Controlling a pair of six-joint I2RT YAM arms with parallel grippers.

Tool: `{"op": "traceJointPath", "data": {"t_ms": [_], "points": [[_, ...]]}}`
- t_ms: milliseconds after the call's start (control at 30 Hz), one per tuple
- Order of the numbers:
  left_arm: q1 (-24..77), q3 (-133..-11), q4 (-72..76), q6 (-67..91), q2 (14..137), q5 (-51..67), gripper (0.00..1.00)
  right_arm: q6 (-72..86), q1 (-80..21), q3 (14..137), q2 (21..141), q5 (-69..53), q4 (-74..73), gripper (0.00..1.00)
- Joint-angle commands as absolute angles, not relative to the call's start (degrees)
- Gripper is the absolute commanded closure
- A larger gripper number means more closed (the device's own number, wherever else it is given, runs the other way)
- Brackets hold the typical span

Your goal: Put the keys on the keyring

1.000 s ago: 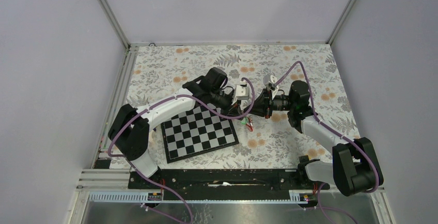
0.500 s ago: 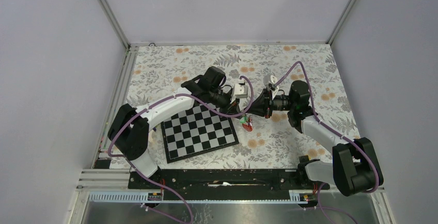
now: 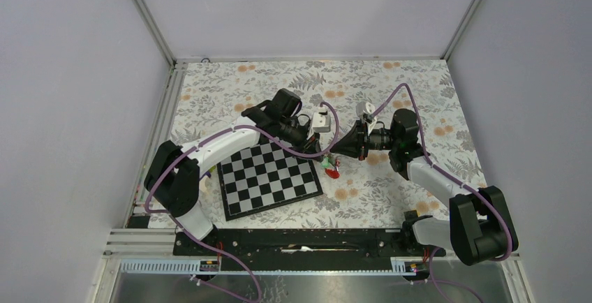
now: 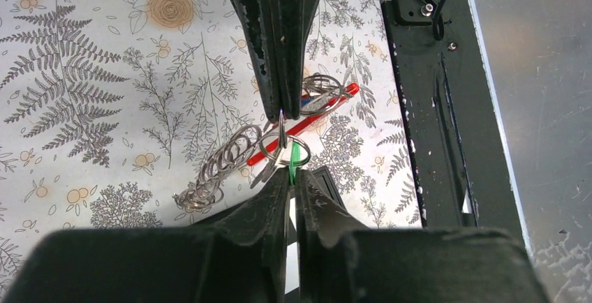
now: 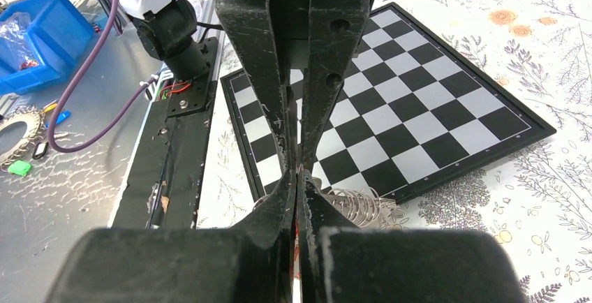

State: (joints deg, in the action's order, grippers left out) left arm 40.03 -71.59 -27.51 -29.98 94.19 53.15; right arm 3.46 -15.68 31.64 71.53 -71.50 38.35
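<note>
The red keyring (image 4: 331, 100) hangs low over the floral cloth with metal rings and keys bunched round it. In the top view this bundle (image 3: 331, 168) sits just right of the chessboard. My right gripper (image 4: 282, 113) comes in from the top of the left wrist view and is shut on the keyring. Red shows in the slit between its fingers (image 5: 279, 198). My left gripper (image 4: 292, 174) faces it tip to tip, just opening on the green key (image 4: 296, 155). A blue key head (image 4: 306, 96) peeks out by the rings. The two grippers (image 3: 327, 152) meet above the bundle.
A black-and-white chessboard (image 3: 269, 177) lies left of the bundle, its corner under my left fingers (image 4: 265, 219). A chain of steel rings (image 4: 222, 163) trails across the cloth. The black base rail (image 3: 300, 240) runs along the near edge. A blue bin (image 5: 42, 34) stands off the table.
My left wrist has drawn back a little to the left. The red and green bundle has shifted slightly left and lower. The right arm holds still.
</note>
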Motion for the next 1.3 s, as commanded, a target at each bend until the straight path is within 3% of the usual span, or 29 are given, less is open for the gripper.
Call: {"op": "traceJointPath", "data": {"t_ms": [0,200,400,767,1167,1267], "points": [[39.73,-74.16,-28.83,-31.23,92.28,54.40,0.85,2.28,-15.29,34.10,70.31,-71.81,40.06,1.00],[39.72,-76.43,-27.73,-30.38,91.64,52.50,0.72,2.79,-15.29,34.12,70.93,-72.23,40.48,1.00],[39.72,-77.25,-24.55,-28.50,91.10,53.24,0.71,3.59,-15.29,34.07,71.15,-72.24,41.22,1.00],[39.73,-77.82,-23.54,-26.94,92.43,56.14,0.79,3.95,-15.30,34.01,71.37,-72.22,41.72,1.00],[39.73,-77.65,-23.55,-26.70,92.83,57.37,0.99,3.96,-15.29,33.79,71.46,-71.90,41.84,1.00],[39.73,-77.39,-23.55,-26.74,92.32,56.51,1.00,3.75,-15.29,33.70,71.20,-71.43,41.75,1.00]]}}
